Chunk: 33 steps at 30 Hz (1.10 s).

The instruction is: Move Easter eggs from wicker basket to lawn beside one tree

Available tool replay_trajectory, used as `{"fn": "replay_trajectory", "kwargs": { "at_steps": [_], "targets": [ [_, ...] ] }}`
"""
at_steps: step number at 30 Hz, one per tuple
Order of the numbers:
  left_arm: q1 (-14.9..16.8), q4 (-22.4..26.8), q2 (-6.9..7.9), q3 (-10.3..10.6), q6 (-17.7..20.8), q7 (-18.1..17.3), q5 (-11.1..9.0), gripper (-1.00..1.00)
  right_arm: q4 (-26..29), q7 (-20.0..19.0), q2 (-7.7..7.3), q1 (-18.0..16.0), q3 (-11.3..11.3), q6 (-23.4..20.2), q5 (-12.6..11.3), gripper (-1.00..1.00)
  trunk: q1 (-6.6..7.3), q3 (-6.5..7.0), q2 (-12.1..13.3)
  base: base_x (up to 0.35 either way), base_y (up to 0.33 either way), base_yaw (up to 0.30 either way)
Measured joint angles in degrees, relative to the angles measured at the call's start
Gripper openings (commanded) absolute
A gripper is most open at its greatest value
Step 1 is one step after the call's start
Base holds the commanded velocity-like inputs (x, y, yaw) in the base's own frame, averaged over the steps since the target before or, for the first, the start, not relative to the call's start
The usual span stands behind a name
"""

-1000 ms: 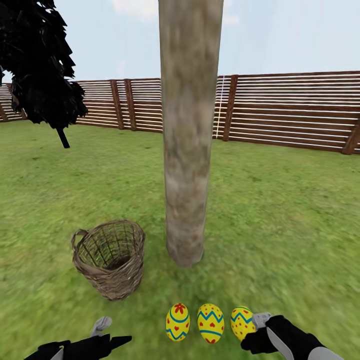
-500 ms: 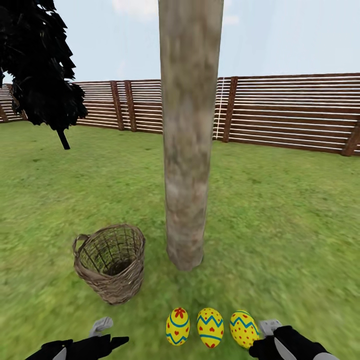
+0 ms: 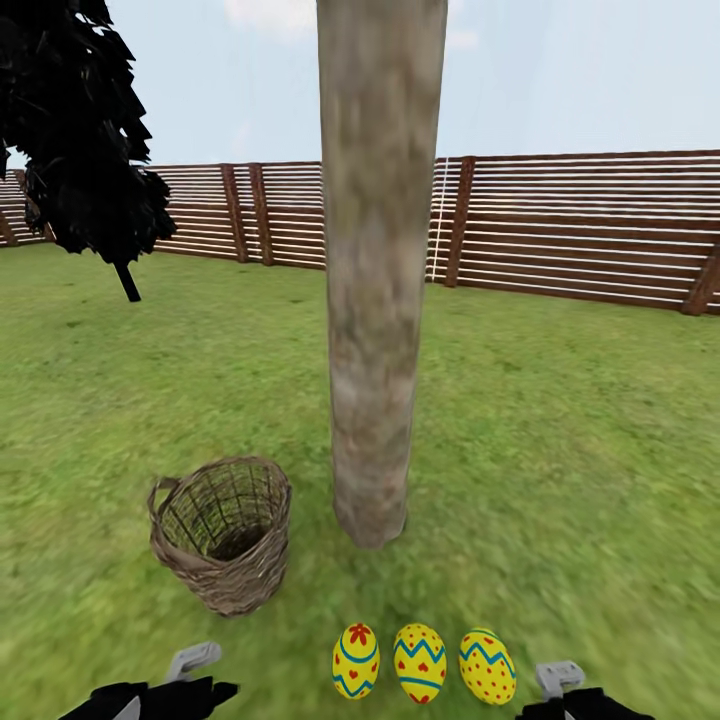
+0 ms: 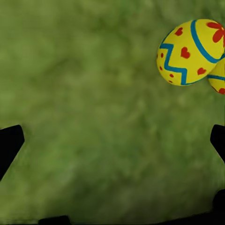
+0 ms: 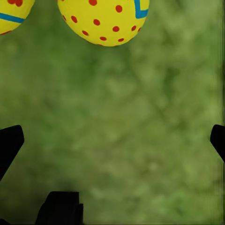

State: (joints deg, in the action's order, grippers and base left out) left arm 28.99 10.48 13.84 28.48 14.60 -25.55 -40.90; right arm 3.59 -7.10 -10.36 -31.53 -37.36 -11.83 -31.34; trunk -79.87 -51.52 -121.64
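Yellow, blue-zigzagged eggs, three of them, lie in a near row on the mottled green lawn just in front of the thick pale tan-grey tree trunk: flower-marked egg at left, heart-marked egg in the middle, red-dotted egg at right. They sit close together; whether they touch cannot be told.

Small brown open-weave wicker basket stands upright left of the trunk base, near it but apart. What shows of its inside holds no egg; the lowest part of the bottom is in shadow behind the near wall.

Judgement: task looks essentially done, all three eggs out and beside one tree.

Left gripper released, fingers spread wide over bare grass, nothing held. Right gripper likewise spread and empty, the dotted egg lying just beyond its tips.

Hidden or cut off: both arms clipped by the near edge in the head view; tree crown out of frame above. Far off, brown slatted wooden fence and black-foliaged tree at far left.
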Motion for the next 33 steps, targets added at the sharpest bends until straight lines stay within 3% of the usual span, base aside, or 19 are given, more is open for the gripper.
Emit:
{"fn": "replay_trajectory", "kwargs": {
  "at_steps": [3,4,8,11,17,24,33],
  "targets": [
    [0.00,-0.14,-0.10,0.00,0.06,4.58,-0.09,1.00,-0.53,0.03,0.02,0.00,0.05,0.37,0.03,1.00,0.66,0.54,1.20,0.000,0.000,0.000],
    [0.00,-0.17,-0.20,0.01,0.07,7.69,-0.16,1.00,-0.82,0.05,0.02,0.00,0.05,0.52,0.00,1.00,0.88,0.72,1.60,0.000,0.000,0.000],
    [-0.40,-0.87,-1.16,0.04,0.03,11.91,-0.31,1.00,-2.59,0.12,0.06,0.13,0.05,3.43,-0.11,1.00,1.76,1.43,3.21,0.000,0.000,0.000],
    [-1.22,-2.87,-2.52,0.00,-0.26,12.60,-0.30,1.00,-3.46,0.24,0.08,1.16,0.05,6.50,-0.08,1.00,2.42,1.97,4.41,0.000,0.000,0.000],
    [-1.58,-10.50,-4.12,-0.26,-9.04,12.91,-0.19,1.00,-3.78,0.28,0.49,3.36,0.05,7.92,0.08,1.00,3.73,3.05,6.82,0.000,0.000,0.000],
    [-3.39,-12.57,-4.57,-0.28,-10.05,13.04,-0.22,1.00,-3.80,0.29,1.19,3.77,0.06,8.02,0.06,1.00,5.27,4.30,9.63,0.000,0.000,0.000],
    [-7.01,-12.77,-4.24,-0.41,-14.26,13.08,-0.28,1.00,-3.90,0.30,1.07,5.58,0.13,8.11,-0.06,1.00,7.25,5.92,13.24,0.000,0.000,0.000]
  ]
}}
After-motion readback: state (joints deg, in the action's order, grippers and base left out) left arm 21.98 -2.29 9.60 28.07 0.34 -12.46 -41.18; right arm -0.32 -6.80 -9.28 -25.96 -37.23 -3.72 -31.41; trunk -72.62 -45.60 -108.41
